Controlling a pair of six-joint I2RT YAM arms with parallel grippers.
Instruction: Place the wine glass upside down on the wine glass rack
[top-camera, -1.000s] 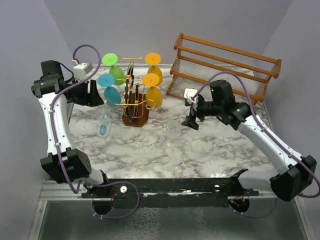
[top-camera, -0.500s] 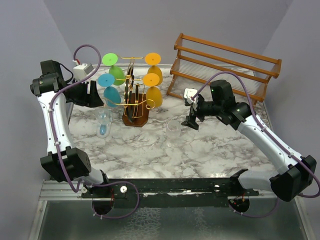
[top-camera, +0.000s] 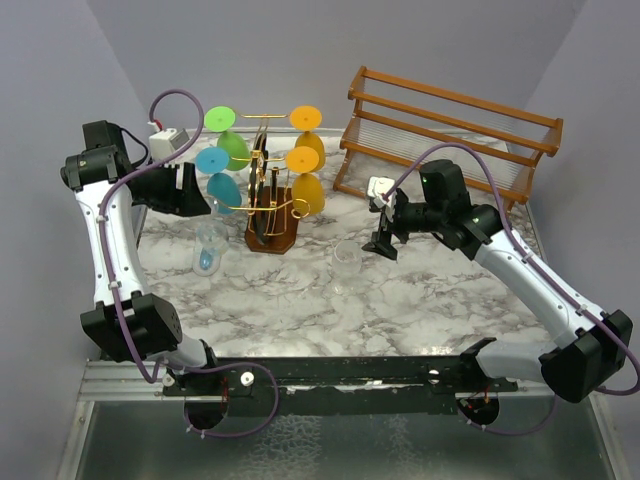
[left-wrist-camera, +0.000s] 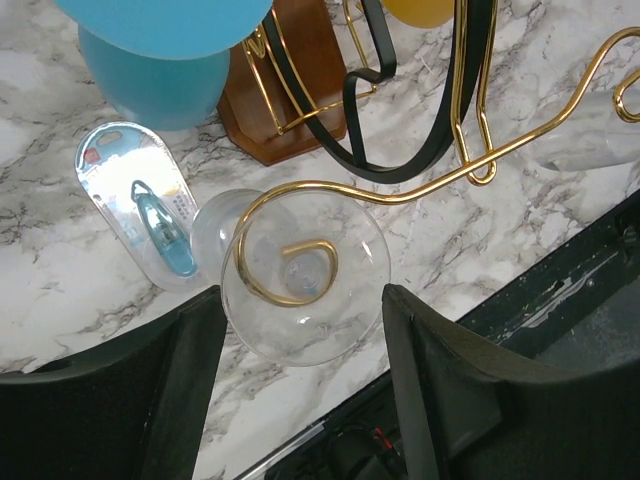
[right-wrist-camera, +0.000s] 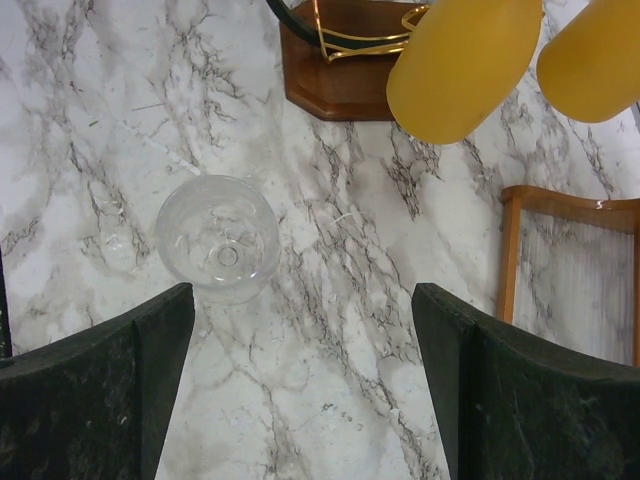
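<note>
The gold wire wine glass rack (top-camera: 268, 205) stands on its dark wooden base at the middle back, with green, blue and orange glasses hanging upside down on it. A clear wine glass (left-wrist-camera: 305, 285) hangs upside down with its stem inside the curled end of a lower gold arm (left-wrist-camera: 420, 190); it also shows in the top view (top-camera: 210, 243). My left gripper (left-wrist-camera: 300, 300) is open, its fingers on either side of and above the glass foot; in the top view my left gripper (top-camera: 193, 192) is left of the rack. A second clear glass (right-wrist-camera: 218, 240) stands upright on the marble. My right gripper (right-wrist-camera: 302, 310) is open and empty, above and to the right of it.
A clear oblong pack with a blue piece (left-wrist-camera: 150, 215) lies on the marble beside the hanging glass. A larger brown slatted wooden rack (top-camera: 450, 135) stands at the back right. An orange glass bowl (right-wrist-camera: 460, 65) hangs close to my right wrist view's top.
My left gripper has hardly moved from its place at the hanging clear glass. The right arm and the upright glass have not moved.
</note>
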